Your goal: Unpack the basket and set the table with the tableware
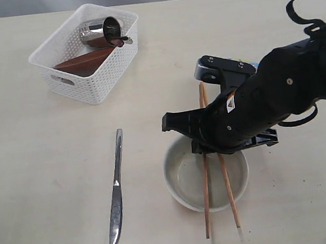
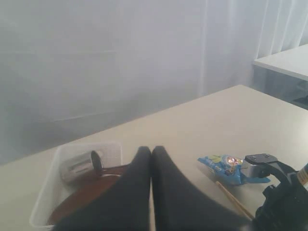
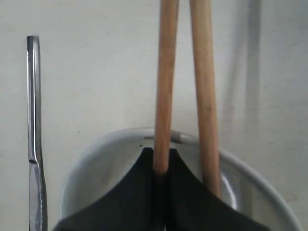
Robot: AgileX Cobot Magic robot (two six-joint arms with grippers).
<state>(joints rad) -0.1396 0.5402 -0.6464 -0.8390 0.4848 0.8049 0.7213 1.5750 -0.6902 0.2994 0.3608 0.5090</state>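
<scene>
Presently the right hand (image 3: 161, 161) is seen closed on one wooden chopstick (image 3: 166, 72), its black fingers (image 3: 130, 197) pinched against the stick's sides over the rim of the cream round bowl (image 3: 110, 163). The second wooden chopstick (image 3: 204, 72) runs just beside the gripped one, outside the fingers, and is not held. The gripped stick is the one nearer the steel knife (image 1: 116, 190).

In the exterior view both sticks are laid across the bowl with their long axes running from the far side toward the near edge. They lie close together at the far ends and spread apart at the near ends, which reach past the bowl's rim over the pale beige surface (image 1: 38, 173). Whether the gripped stick rests on the rim or is raised off it cannot be told. The knife lies flat on the surface to the left of the bowl, apart from it. Its long axis is roughly parallel to the sticks, with the handle away and the blade tip toward the near edge.

The left hand (image 2: 151, 154) is held above the surface with its two fingers pressed together and nothing between them.

The white rectangular plastic basket (image 1: 96, 88) stands at the far left, well apart from the bowl. Inside it a steel cup (image 1: 101, 31) lies on its side, and a brown round saucer (image 1: 84, 61) leans beside it. A blue crinkly snack bag (image 2: 224, 166) lies on the surface near the sticks' far ends.
</scene>
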